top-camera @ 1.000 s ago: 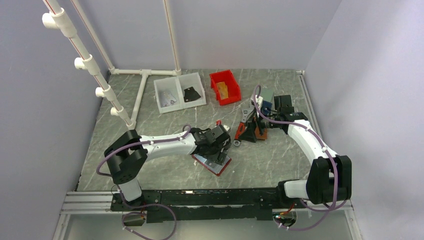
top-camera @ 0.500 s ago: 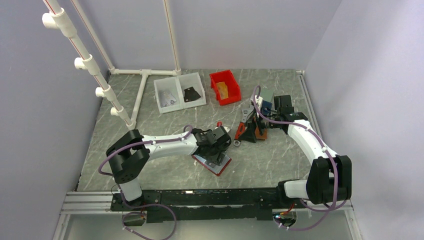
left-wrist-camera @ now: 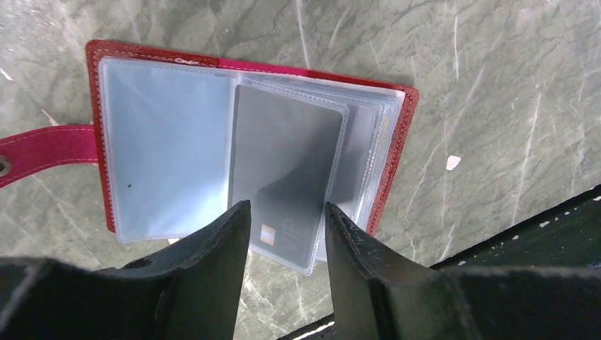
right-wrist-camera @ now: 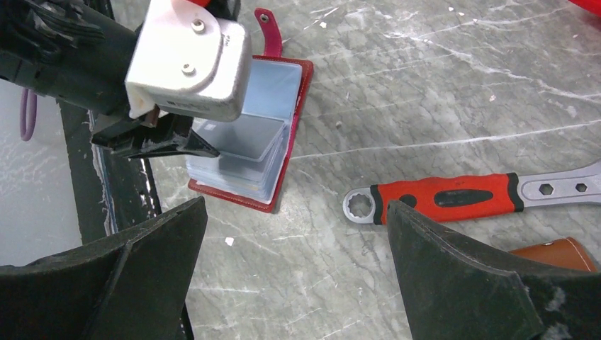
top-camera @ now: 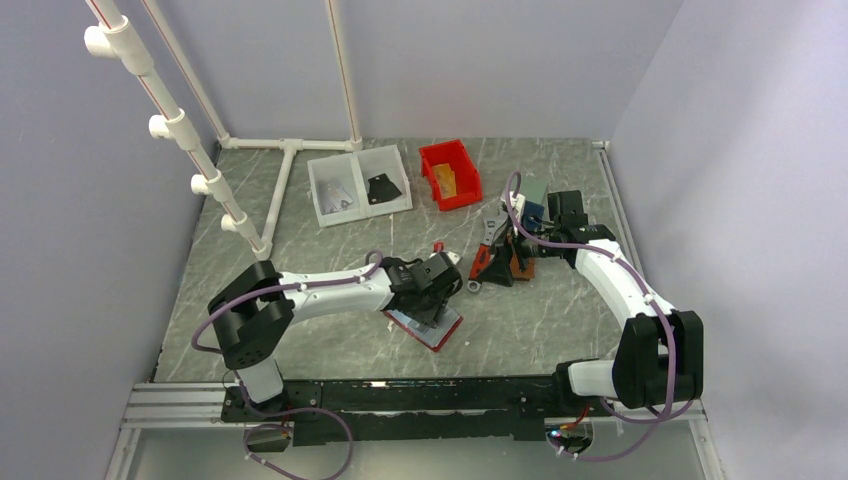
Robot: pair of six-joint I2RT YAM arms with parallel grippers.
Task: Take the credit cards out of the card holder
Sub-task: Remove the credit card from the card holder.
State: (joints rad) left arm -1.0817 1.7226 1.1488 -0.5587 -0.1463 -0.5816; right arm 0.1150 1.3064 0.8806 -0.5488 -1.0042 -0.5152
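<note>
From above, the card holder (top-camera: 443, 334) lies open on the worktop (top-camera: 560, 320), a little left of the middle and toward the near edge. The left hand (top-camera: 436, 305) hangs right over it and hides most of it. The right hand (top-camera: 497, 258) sits well apart, further right and further back, among a cluster of small items. A red bin (top-camera: 449, 175) and a white tray (top-camera: 358, 183) stand beyond, toward the far wall.

In the left wrist view we see the holder spread flat, its pale sleeves facing up and its red strap (left-wrist-camera: 42, 145) reaching out to the left. A grey card (left-wrist-camera: 283, 163) sits in a clear sleeve on the right half. The left hand's two fingers (left-wrist-camera: 220, 262) are parted, one over each side of the card's near end, and the card shows in the gap between them — the hand is released and grips nothing.

In the right wrist view, the right hand (right-wrist-camera: 294, 205) is spread wide over bare worktop and holds nothing. Past its fingers (right-wrist-camera: 461, 283) we see the open holder under the left hand. To the right lie a red-handled wrench (right-wrist-camera: 446, 198) and — at the frame's edge — the corner of a brown wallet (right-wrist-camera: 560, 251).
</note>
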